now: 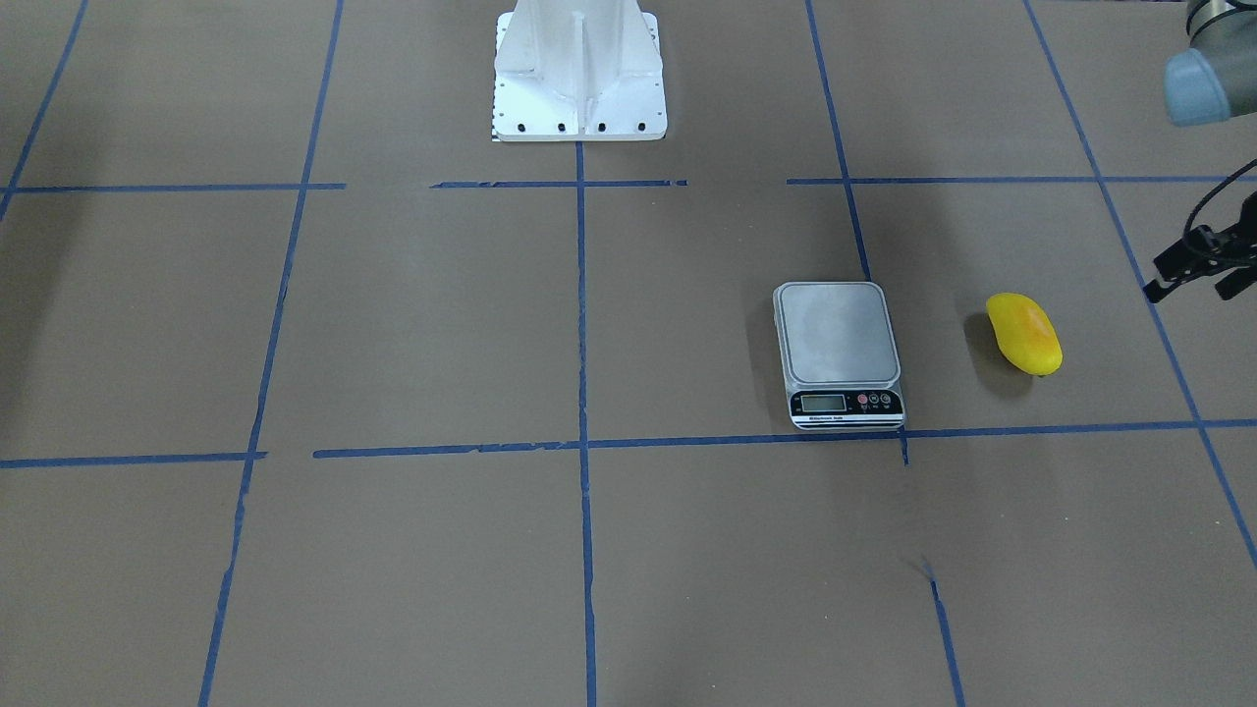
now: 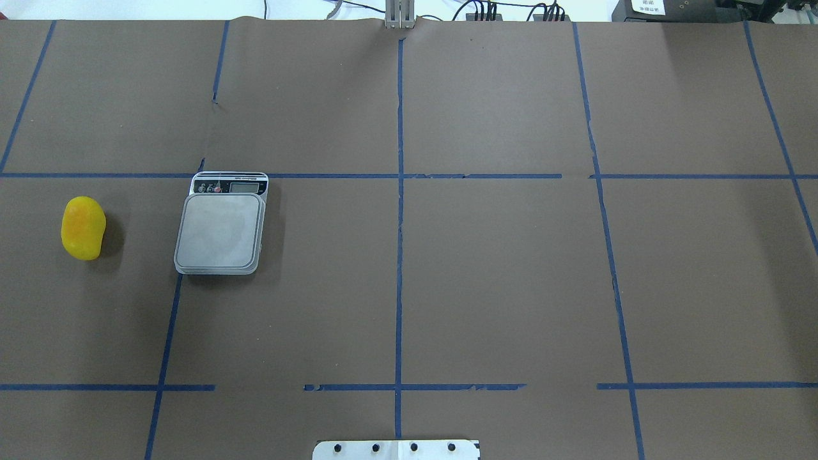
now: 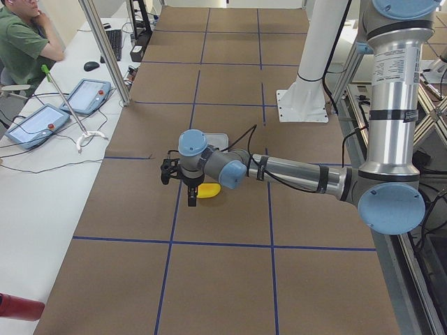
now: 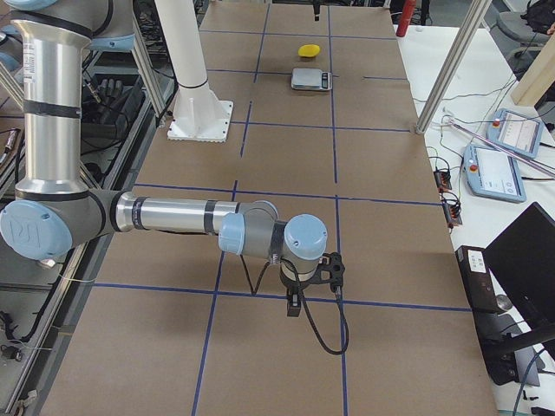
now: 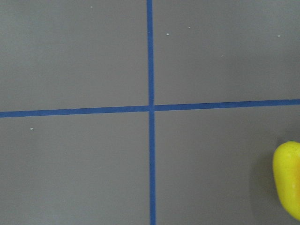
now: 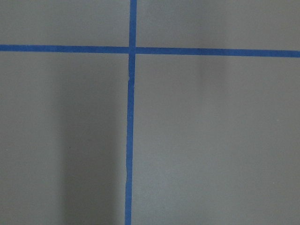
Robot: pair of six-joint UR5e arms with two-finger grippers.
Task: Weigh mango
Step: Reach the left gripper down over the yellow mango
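The mango [image 1: 1024, 334] is yellow with an orange blush and lies on the brown table beside the scale [image 1: 837, 334], apart from it. It also shows in the overhead view [image 2: 83, 228], left of the scale [image 2: 220, 231], and at the right edge of the left wrist view [image 5: 288, 180]. My left gripper [image 1: 1190, 290] hovers above the table just beyond the mango, its jaws apart and empty. My right gripper [image 4: 312, 286] shows only in the exterior right view, far from both things; it is open.
The robot's white base [image 1: 579, 74] stands at the table's edge. Blue tape lines grid the brown table. An operator [image 3: 24, 42] sits at a side bench with tablets [image 3: 84, 98].
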